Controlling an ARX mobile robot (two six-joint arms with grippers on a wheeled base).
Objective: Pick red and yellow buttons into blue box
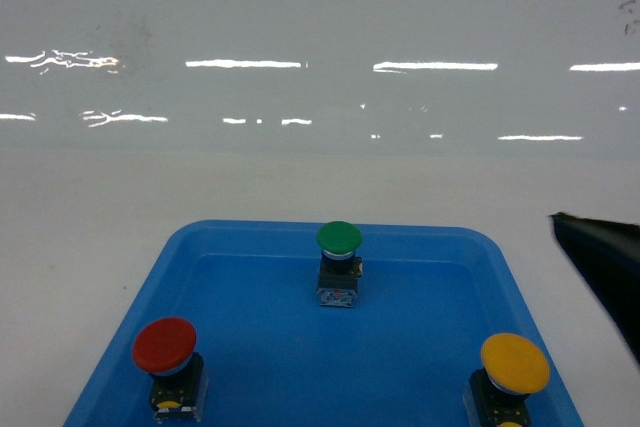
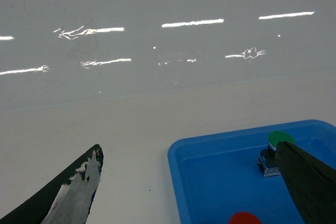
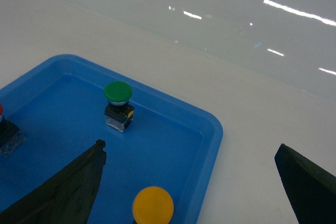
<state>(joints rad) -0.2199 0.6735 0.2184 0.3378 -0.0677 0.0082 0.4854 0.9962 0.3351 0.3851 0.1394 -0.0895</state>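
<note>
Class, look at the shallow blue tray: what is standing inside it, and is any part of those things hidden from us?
Inside the tray stand a green button, a red button and a yellow button. The picture edge cuts off the red and yellow buttons' bases.

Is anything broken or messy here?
Mostly no. The three buttons stand upright in the blue tray. Only the left gripper looks odd: the black coating on one finger is worn off, showing a pale patch.

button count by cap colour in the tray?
Red button: 1
Yellow button: 1
Green button: 1
Total: 3, all standing in the shallow blue tray.
</note>
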